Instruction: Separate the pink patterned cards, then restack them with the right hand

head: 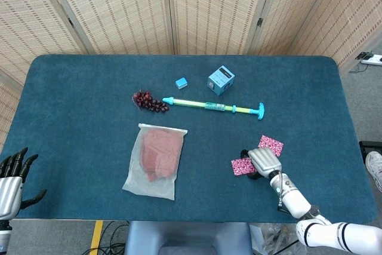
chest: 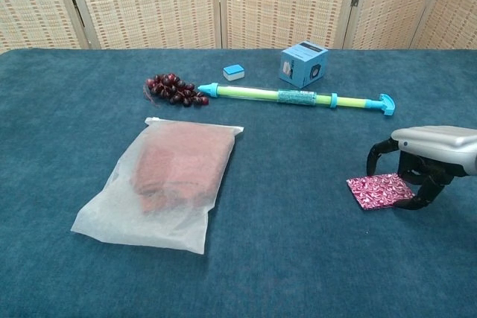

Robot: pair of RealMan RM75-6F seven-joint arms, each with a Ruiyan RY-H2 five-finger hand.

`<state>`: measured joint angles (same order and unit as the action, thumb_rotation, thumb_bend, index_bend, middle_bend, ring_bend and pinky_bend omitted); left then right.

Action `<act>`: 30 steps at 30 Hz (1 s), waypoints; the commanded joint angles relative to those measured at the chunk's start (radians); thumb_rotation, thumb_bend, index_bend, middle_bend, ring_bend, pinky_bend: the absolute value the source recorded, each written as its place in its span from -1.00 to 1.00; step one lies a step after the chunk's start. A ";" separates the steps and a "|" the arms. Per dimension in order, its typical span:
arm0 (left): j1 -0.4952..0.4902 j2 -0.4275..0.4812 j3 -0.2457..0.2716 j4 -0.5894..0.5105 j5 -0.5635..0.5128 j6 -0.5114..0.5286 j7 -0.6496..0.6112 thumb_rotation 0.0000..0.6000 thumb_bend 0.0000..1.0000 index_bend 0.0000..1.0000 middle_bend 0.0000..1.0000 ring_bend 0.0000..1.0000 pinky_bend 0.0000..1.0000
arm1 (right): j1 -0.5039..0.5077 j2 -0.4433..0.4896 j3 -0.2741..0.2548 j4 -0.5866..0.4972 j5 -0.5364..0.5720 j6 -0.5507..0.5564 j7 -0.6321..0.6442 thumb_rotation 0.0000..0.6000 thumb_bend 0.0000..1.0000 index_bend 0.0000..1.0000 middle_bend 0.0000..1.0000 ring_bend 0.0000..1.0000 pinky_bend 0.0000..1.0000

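Note:
A pink patterned card stack [head: 241,166] [chest: 378,190] lies flat on the blue table near the front right. My right hand [head: 264,160] [chest: 426,158] arches over its right edge with fingers apart, fingertips [chest: 414,202] down beside the card's corner; nothing is lifted. One more pink card [head: 270,145] lies just beyond the hand in the head view and is hidden behind the hand in the chest view. My left hand [head: 12,174] hangs off the table's front left corner, fingers spread and holding nothing.
A translucent bag with reddish contents [head: 156,159] [chest: 168,178] lies mid-table. Farther back are a green-and-cyan pump rod [head: 213,106] [chest: 297,96], a bunch of dark grapes [head: 148,101] [chest: 173,88], a blue box [head: 220,80] [chest: 303,64] and a small blue block [head: 181,83] [chest: 234,72].

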<state>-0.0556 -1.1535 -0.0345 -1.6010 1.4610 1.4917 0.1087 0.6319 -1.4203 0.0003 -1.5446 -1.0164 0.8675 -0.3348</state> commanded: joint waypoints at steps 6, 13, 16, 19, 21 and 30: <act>0.002 0.004 0.000 -0.003 -0.003 0.001 -0.004 1.00 -0.54 -0.67 -0.95 -0.95 -0.82 | -0.005 -0.013 0.000 0.028 -0.024 -0.008 0.014 1.00 -0.38 -0.31 0.87 1.00 1.00; 0.004 0.007 0.001 -0.004 -0.001 0.002 -0.007 1.00 -0.54 -0.67 -0.95 -0.95 -0.82 | -0.008 -0.011 0.001 0.024 -0.034 -0.011 0.014 1.00 -0.38 -0.31 0.86 1.00 1.00; 0.003 0.008 0.000 -0.004 0.000 0.002 -0.009 1.00 -0.54 -0.67 -0.95 -0.95 -0.82 | -0.011 -0.004 0.001 0.014 -0.038 -0.004 0.011 1.00 -0.38 -0.31 0.86 1.00 1.00; 0.002 0.008 0.000 -0.005 0.002 0.002 -0.009 1.00 -0.54 -0.67 -0.95 -0.95 -0.82 | -0.017 0.007 -0.002 0.002 -0.042 0.002 0.007 1.00 -0.38 -0.31 0.86 1.00 1.00; 0.001 0.007 0.000 -0.005 0.003 0.001 -0.008 1.00 -0.54 -0.67 -0.95 -0.95 -0.82 | -0.019 0.014 -0.003 -0.005 -0.041 0.005 0.000 1.00 -0.38 -0.33 0.86 1.00 1.00; 0.001 0.005 0.000 -0.005 0.000 -0.001 -0.006 1.00 -0.54 -0.67 -0.95 -0.95 -0.82 | -0.019 0.006 0.001 0.003 -0.034 -0.006 -0.001 1.00 -0.38 -0.41 0.85 1.00 1.00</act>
<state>-0.0546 -1.1483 -0.0345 -1.6061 1.4615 1.4902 0.1029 0.6133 -1.4142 0.0008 -1.5418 -1.0508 0.8621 -0.3365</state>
